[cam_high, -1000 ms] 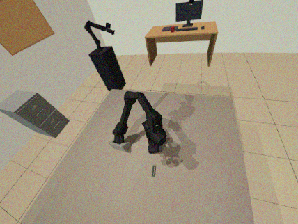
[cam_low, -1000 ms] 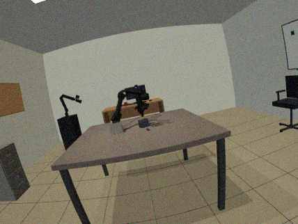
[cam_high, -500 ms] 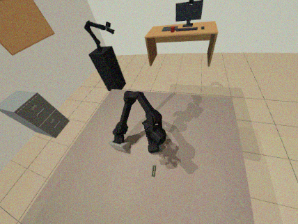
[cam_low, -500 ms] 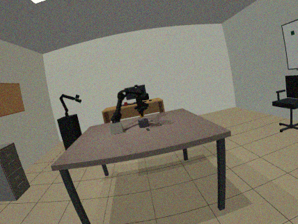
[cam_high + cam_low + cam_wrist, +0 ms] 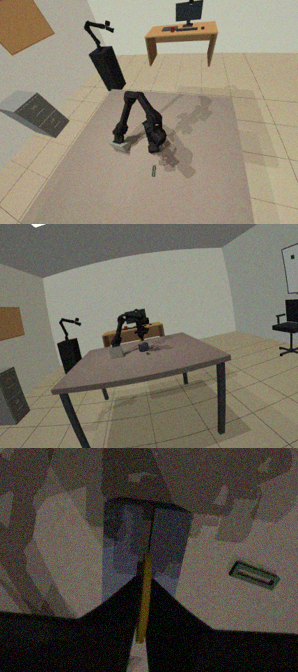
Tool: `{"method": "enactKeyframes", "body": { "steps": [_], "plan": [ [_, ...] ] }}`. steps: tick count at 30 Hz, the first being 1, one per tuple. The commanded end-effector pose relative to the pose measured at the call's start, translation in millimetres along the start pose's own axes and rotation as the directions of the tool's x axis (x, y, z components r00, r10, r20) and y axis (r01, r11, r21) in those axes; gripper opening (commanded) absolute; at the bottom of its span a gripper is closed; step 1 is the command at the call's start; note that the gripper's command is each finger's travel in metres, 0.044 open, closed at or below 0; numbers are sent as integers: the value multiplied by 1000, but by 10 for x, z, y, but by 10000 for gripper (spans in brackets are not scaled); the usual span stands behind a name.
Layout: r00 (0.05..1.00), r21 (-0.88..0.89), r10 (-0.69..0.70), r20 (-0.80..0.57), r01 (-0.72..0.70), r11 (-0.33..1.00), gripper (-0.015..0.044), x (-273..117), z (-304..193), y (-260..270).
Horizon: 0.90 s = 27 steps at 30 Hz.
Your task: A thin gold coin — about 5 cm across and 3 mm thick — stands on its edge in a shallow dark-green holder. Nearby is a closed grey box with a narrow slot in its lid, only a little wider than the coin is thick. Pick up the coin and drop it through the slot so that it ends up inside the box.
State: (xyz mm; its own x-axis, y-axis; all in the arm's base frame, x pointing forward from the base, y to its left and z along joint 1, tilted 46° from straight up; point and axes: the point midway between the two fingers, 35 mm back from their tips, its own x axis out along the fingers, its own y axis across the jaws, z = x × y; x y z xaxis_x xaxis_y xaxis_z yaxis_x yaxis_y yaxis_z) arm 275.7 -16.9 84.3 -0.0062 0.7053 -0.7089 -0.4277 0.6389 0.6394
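The gold coin (image 5: pixel 144 610) shows edge-on as a narrow yellow strip in the wrist view, upright between the fingertips. My gripper (image 5: pixel 142 583) (image 5: pixel 141 338) is shut on the coin. It hangs over the box (image 5: pixel 172 540) (image 5: pixel 143 347), which looks blue-grey. The slot (image 5: pixel 151 528) runs as a thin dark line up the lid, nearly in line with the coin in the wrist view; the coin and fingers hide its near part. How far the coin is above the lid cannot be told exactly. The green holder (image 5: pixel 268 583) (image 5: pixel 154 170) (image 5: pixel 147 353) is empty, right of the box in the wrist view.
The arm's pale base block (image 5: pixel 122 147) (image 5: pixel 116 353) stands on the table (image 5: pixel 104 195) (image 5: pixel 167 364). The arm hides the box in the top view. Arm shadows fall across the table around the box. A desk, a cabinet and a black pedestal stand off the table.
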Motion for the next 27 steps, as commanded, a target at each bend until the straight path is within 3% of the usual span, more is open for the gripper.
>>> {"method": "enactKeyframes", "body": {
  "steps": [1,26,27],
  "plan": [
    [1000,5,1,3,-1,1000,0,25,13,8],
    [1000,5,1,3,-1,1000,0,158,11,9],
    [1000,2,0,0,0,1000,26,141,7,6]
  ]
}}
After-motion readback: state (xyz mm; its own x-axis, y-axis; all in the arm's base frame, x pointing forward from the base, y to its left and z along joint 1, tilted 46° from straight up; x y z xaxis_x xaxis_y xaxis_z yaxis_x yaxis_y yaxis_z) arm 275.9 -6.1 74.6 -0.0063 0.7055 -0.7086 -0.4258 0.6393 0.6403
